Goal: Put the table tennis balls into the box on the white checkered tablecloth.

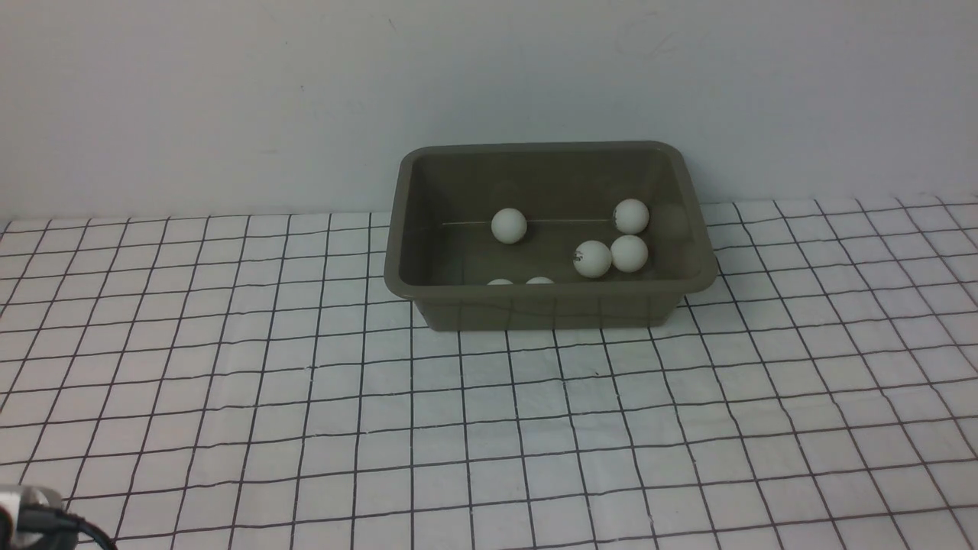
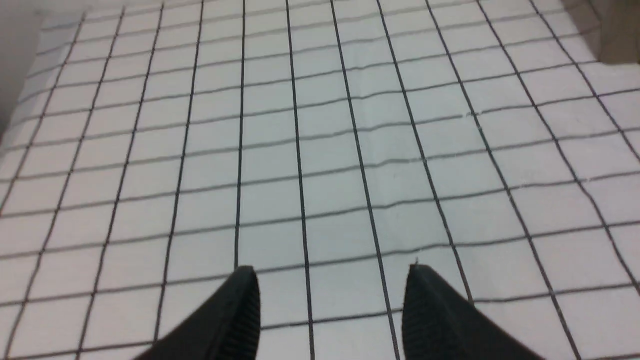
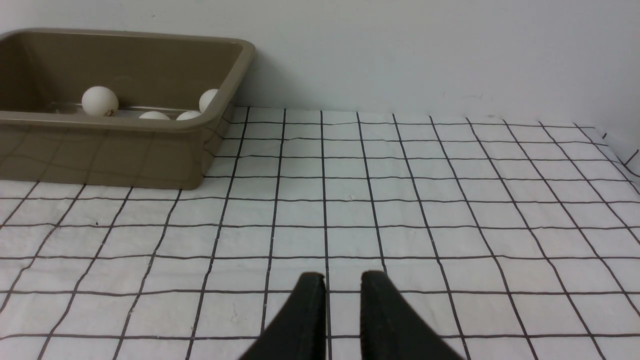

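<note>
So when you looked at this one, all six table tennis balls [image 1: 593,258] sat inside the box [image 1: 550,305]; four in plain sight, two just peeking over the near wall; nothing white was lying loose on the white checkered tablecloth [image 1: 489,428] in any view; I'd call the task pretty much done.

Your left gripper [image 2: 330,310] had its jaws standing well apart with only bare cloth between them, holding nothing; from it the box was barely a sliver off at the far corner of its view, so well away. Your right gripper [image 3: 342,310] was narrowed almost to touching, a thin gap left, also holding nothing; from it the box lay ahead and off to the left, well apart, with its right end turned toward the fingers and its long axis running across the table rather than toward you.

If a ball had needed another go, the right arm seemed to have the clearer line at the box; but I couldn't really tell which was nearer, since both sat pulled back low near your side.
</note>
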